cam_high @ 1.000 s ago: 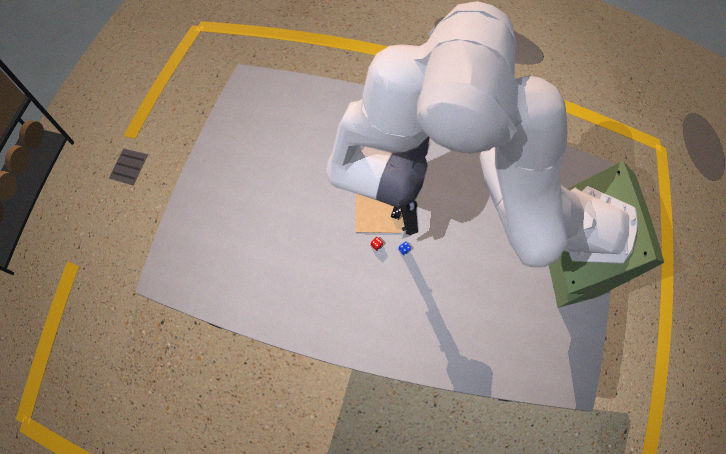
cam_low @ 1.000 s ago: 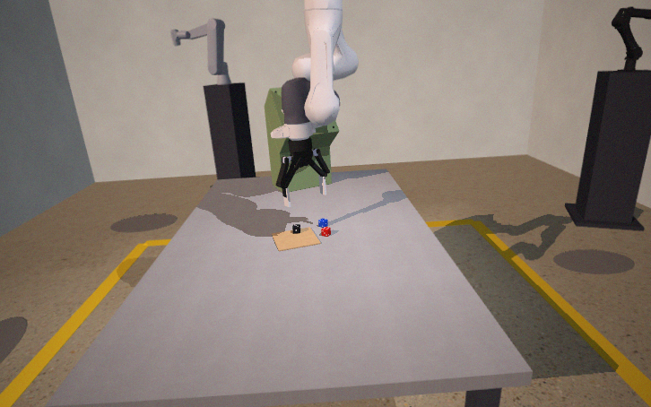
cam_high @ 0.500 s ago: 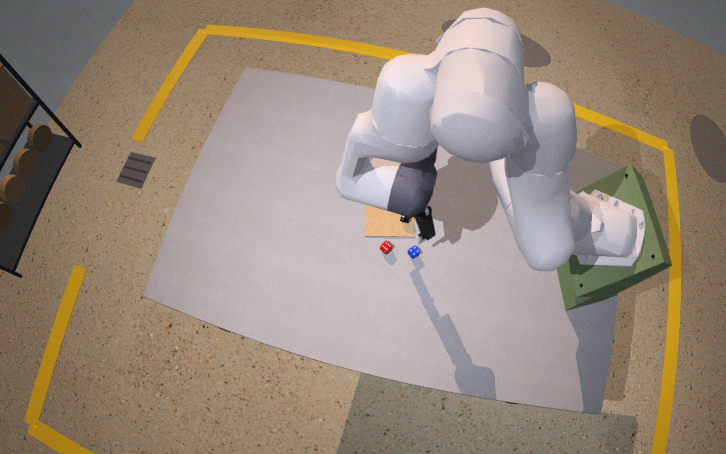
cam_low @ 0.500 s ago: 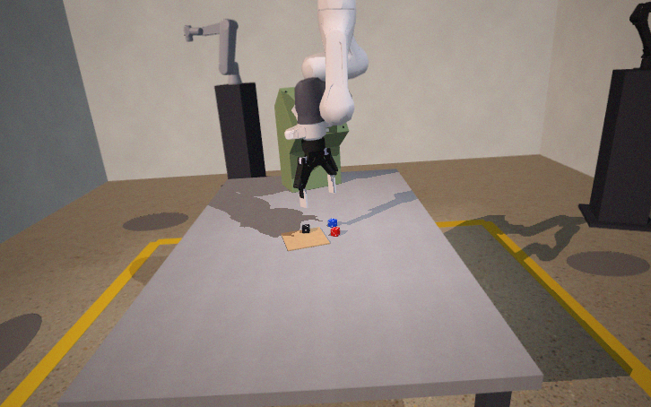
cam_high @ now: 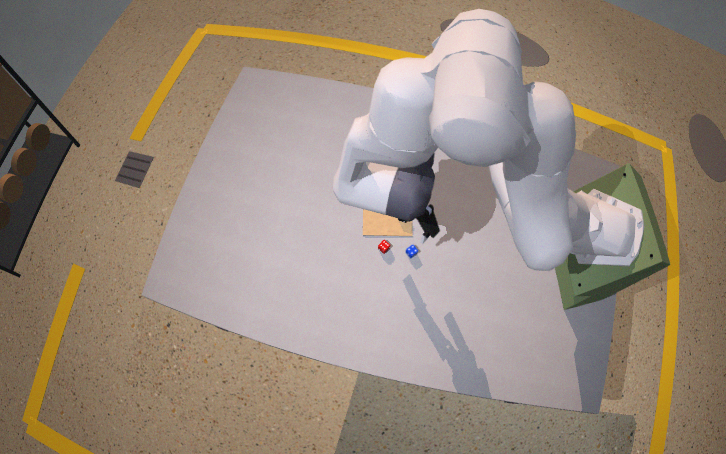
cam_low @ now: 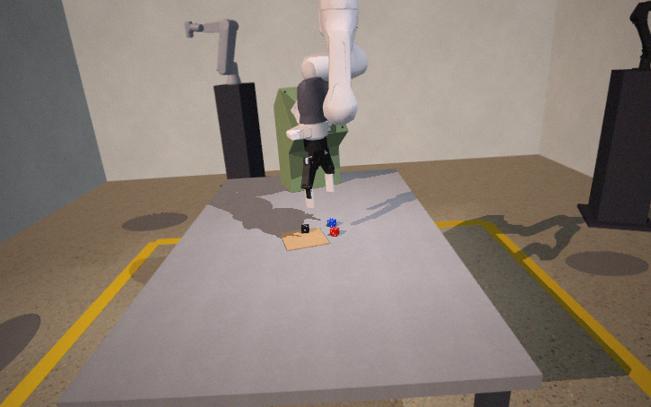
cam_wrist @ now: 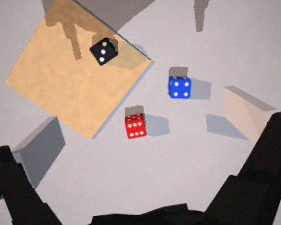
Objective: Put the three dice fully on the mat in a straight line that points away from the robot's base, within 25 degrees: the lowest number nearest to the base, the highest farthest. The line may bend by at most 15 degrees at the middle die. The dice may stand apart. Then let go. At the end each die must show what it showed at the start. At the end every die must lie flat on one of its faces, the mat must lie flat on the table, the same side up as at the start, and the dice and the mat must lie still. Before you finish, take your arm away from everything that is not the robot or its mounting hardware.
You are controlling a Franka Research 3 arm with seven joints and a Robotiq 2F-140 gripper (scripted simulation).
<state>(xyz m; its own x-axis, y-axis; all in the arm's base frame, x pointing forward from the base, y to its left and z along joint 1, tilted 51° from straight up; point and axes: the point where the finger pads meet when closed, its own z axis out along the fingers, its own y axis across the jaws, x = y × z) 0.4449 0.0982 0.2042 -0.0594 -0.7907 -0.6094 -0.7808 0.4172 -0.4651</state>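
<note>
The tan mat (cam_high: 377, 226) (cam_low: 305, 243) (cam_wrist: 50, 81) lies flat on the table. The black die (cam_low: 305, 228) (cam_wrist: 103, 51) rests on it near the edge towards the base, three pips up; the arm hides it in the top view. The blue die (cam_high: 411, 250) (cam_low: 332, 222) (cam_wrist: 180, 88) shows four and lies on the table off the mat. The red die (cam_high: 384, 246) (cam_low: 334, 231) (cam_wrist: 135, 127) shows six, also off the mat, beside its edge. My gripper (cam_low: 319, 195) (cam_wrist: 141, 116) is wide open and empty, above the table and the dice.
The green base block (cam_high: 580, 293) (cam_low: 287, 156) stands at the table's base end. The grey table (cam_high: 264, 236) (cam_low: 292, 323) extends beyond the mat, away from the base. Shadows of the arm fall across part of the mat and the table. A shelf (cam_high: 22, 186) stands off the table.
</note>
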